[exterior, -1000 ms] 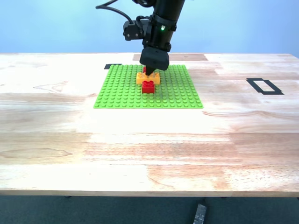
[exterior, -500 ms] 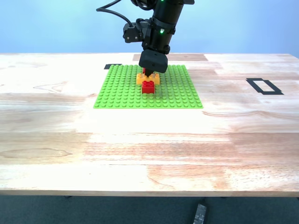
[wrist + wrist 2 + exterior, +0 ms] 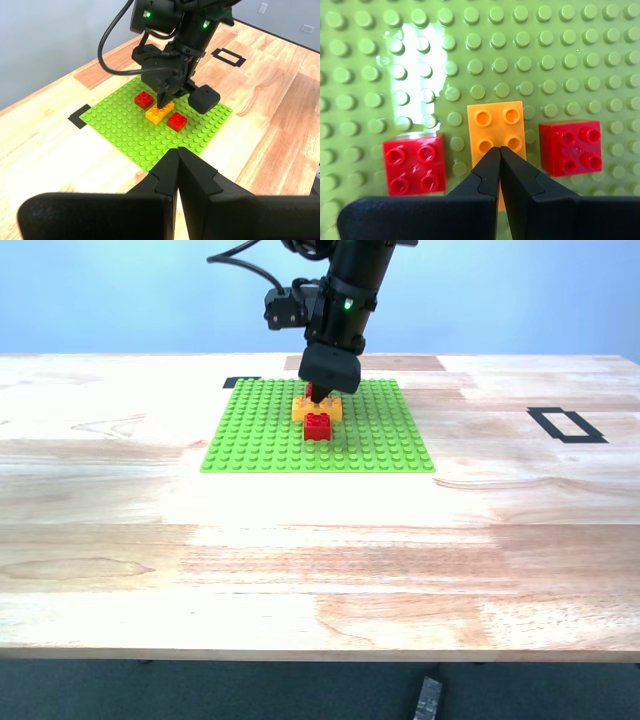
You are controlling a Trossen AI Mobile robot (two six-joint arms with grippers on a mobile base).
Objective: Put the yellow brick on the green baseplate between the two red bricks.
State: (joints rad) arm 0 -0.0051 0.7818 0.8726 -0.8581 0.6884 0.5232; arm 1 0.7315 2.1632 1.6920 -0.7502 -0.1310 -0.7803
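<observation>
The yellow brick (image 3: 495,122) sits on the green baseplate (image 3: 545,60) with one red brick (image 3: 413,162) on one side and a second red brick (image 3: 570,147) on the other, small gaps between them. My second gripper (image 3: 499,149) is shut, its closed tips right over the yellow brick's near end; whether they touch it I cannot tell. In the exterior view this gripper (image 3: 318,395) stands over the yellow brick (image 3: 302,409) at the baseplate's (image 3: 260,435) middle. My first gripper (image 3: 177,151) is shut, empty and well back from the plate (image 3: 130,135).
A black tape rectangle (image 3: 566,425) marks the wooden table at the exterior view's right. A short black tape mark (image 3: 240,382) lies by the baseplate's far corner. A dark object (image 3: 428,698) lies on the floor below the table's front edge.
The second gripper has shifted only slightly above the yellow brick. The bricks and the baseplate have not moved.
</observation>
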